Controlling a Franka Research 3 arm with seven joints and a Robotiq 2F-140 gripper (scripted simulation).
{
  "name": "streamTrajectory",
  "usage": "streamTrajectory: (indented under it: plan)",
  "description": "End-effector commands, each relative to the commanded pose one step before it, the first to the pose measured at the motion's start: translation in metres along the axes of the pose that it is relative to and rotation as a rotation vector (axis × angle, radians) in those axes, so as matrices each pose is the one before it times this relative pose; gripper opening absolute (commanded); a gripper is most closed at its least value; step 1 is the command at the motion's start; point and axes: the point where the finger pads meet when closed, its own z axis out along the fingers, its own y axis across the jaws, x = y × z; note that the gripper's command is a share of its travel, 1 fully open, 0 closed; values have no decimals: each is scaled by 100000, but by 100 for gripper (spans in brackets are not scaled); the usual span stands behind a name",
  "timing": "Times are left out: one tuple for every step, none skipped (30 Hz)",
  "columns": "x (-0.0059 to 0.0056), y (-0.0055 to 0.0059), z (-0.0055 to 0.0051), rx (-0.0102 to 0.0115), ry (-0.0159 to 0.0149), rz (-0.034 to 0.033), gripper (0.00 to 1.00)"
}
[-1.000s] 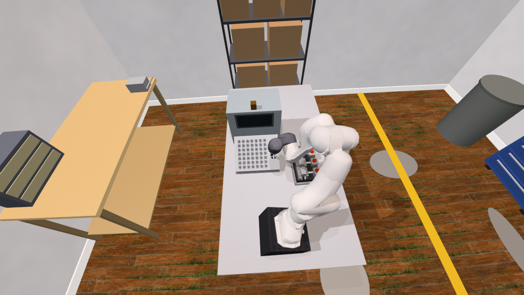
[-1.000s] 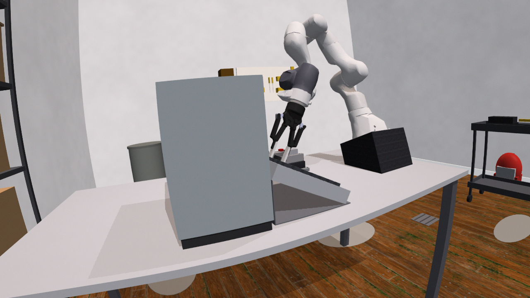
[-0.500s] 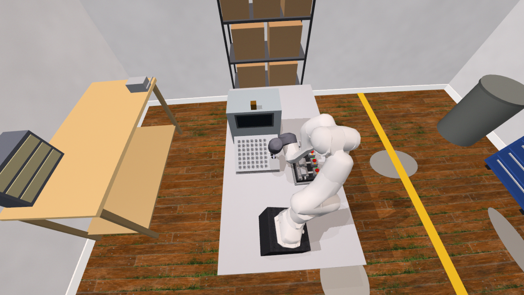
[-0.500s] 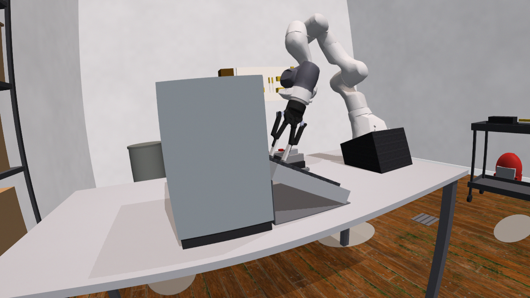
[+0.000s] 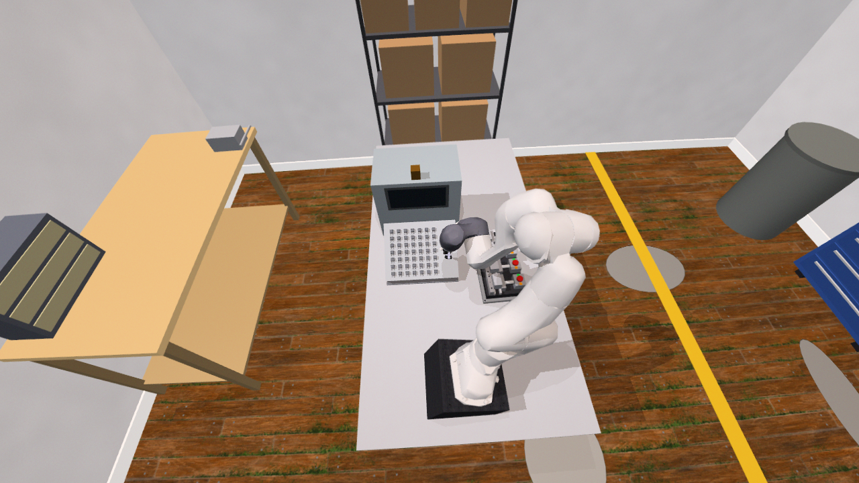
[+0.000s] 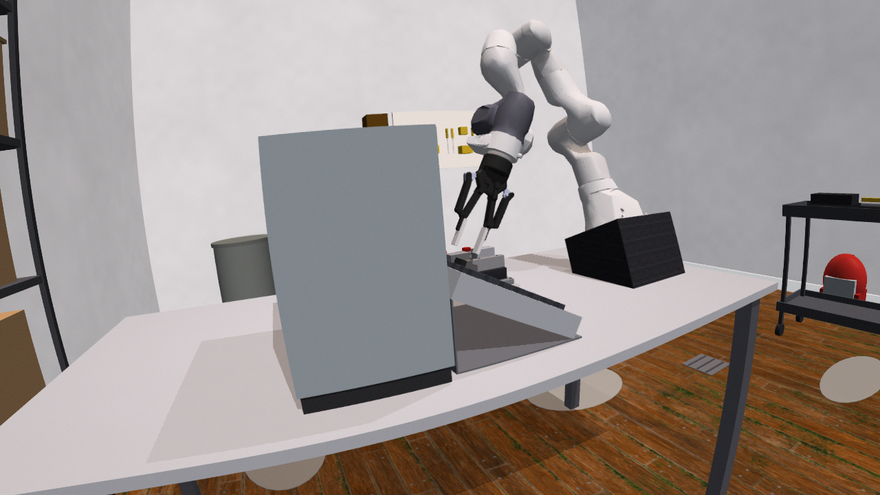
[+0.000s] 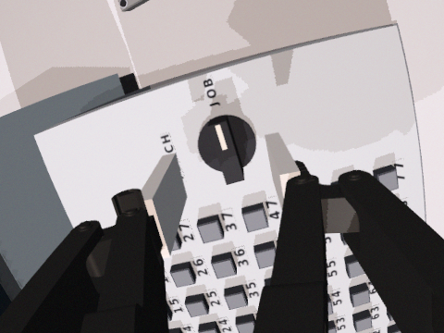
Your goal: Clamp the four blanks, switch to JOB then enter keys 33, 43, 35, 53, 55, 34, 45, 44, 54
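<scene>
I watched through my cameras as the white jointed robot arm (image 5: 528, 300) (image 6: 564, 86) bent over the pale table (image 5: 396, 372) (image 6: 664, 304). Its foot was on a black block (image 5: 437, 399) (image 6: 655, 249). My black gripper with flat grey fingertips (image 5: 447, 254) (image 6: 466, 249) was spread partway open, with nothing pinched in it. The tips were on two sides of the round black selector knob (image 7: 227, 143), with a gap on each side. The knob's cream line pointed up to the word JOB.

The knob was on the sloping light-grey key panel (image 5: 420, 280) (image 6: 522, 307) (image 7: 347, 106), near the small square grey keys. I could see key 37 (image 7: 210, 229), key 47 (image 7: 254, 217) and key 35 (image 7: 236, 297), and none of those three was lit. Behind the panel was the big blue-grey cabinet (image 5: 417, 217) (image 6: 357, 258) (image 7: 28, 153), with a black screen (image 5: 417, 197) and a small brown-amber lamp (image 5: 415, 172) on top. I couldn't tell if the lamp was lit.

The dark vise tray with a grey rim (image 5: 484, 293) was beside the panel, partly under the arm. Two red round parts (image 5: 515, 262) and some grey blocks showed there. They were too small for me to tell if all four blanks were clamped.
</scene>
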Motion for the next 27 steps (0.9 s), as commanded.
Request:
streamTrajectory:
  plan:
    - [-1, 41, -641, -479, 428, -2701, 33]
    - [0, 0, -114, 0, 0, 0, 33]
    - [0, 0, -92, 0, 0, 0, 33]
    - [0, 0, 0, 0, 0, 0, 33]
    - [0, 0, 0, 0, 0, 0, 33]
    - [0, 0, -70, 0, 0, 0, 33]
    - [0, 0, -50, 0, 0, 0, 33]
    - [0, 0, -32, 0, 0, 0, 33]
    - [0, 0, -18, 0, 0, 0, 33]
    - [0, 0, -7, 0, 0, 0, 33]
    - [0, 0, -1, 0, 0, 0, 33]
    - [0, 0, 0, 0, 0, 0, 0]
    - [0, 0, 0, 0, 0, 0, 0]
    - [0, 0, 0, 0, 0, 0, 0]
    - [0, 0, 0, 0, 0, 0, 0]
    - [0, 0, 0, 0, 0, 0, 0]
    - [0, 0, 0, 0, 0, 0, 0]
    - [0, 0, 0, 0, 0, 0, 0]
    - [0, 0, 0, 0, 0, 0, 0]
    - [0, 0, 0, 0, 0, 0, 0]
    - [0, 0, 0, 0, 0, 0, 0]
    - [0, 0, 0, 0, 0, 0, 0]
    - [0, 0, 0, 0, 0, 0, 0]
    - [0, 0, 0, 0, 0, 0, 0]
    - [0, 0, 0, 0, 0, 0, 0]
    - [0, 0, 0, 0, 0, 0, 0]
    - [0, 0, 0, 0, 0, 0, 0]
